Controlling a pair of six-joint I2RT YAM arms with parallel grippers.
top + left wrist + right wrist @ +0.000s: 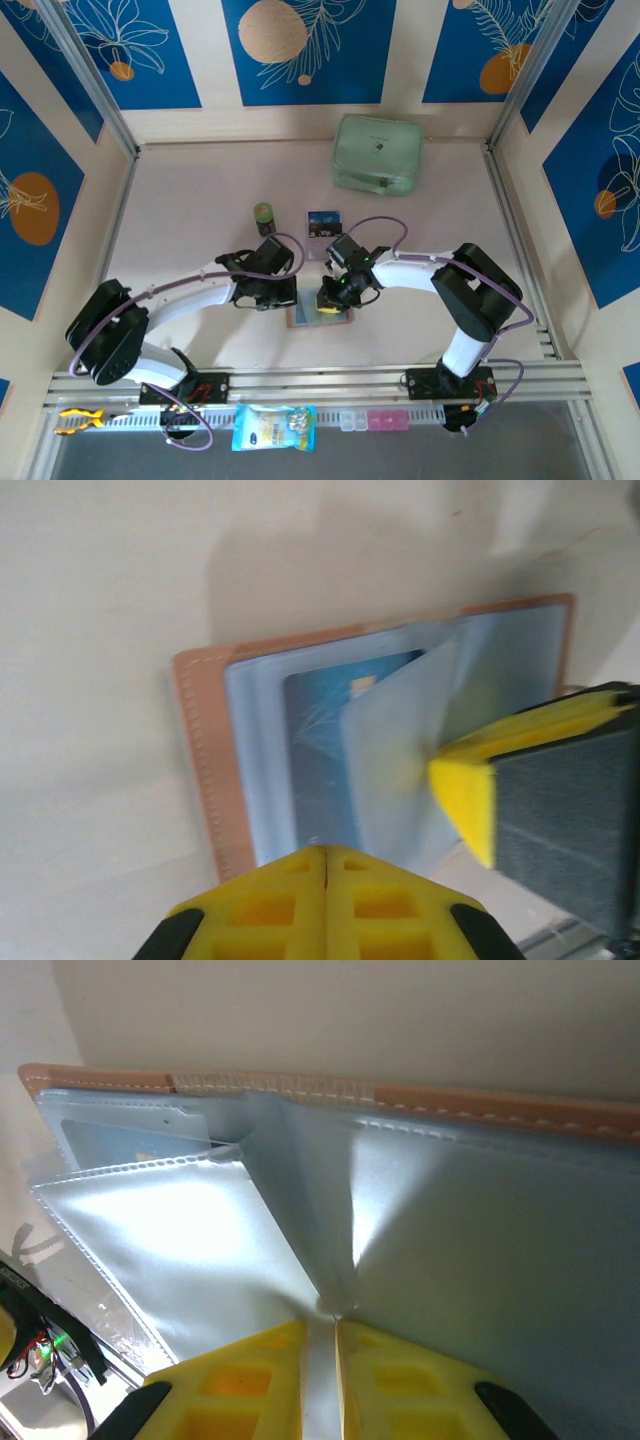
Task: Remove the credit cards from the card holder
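Note:
The tan card holder (300,319) lies open on the table between both arms, its stitched edge (205,760) and clear sleeves showing. A dark blue credit card (320,750) sits in a sleeve; its corner (110,1140) shows in the right wrist view under the tan rim (450,1105). My left gripper (327,852) is shut, tips in the air short of that card; I cannot tell if it pinches anything. My right gripper (322,1325) is shut on a clear sleeve that is lifted from the holder. Its yellow pad (465,800) shows at the right. Another blue card (323,222) lies loose behind the grippers.
A mint-green case (377,153) stands at the back of the table. A small green cylinder (263,217) is left of the loose card. On the front rail lie a blue snack packet (273,427) and small pink and clear boxes (375,420).

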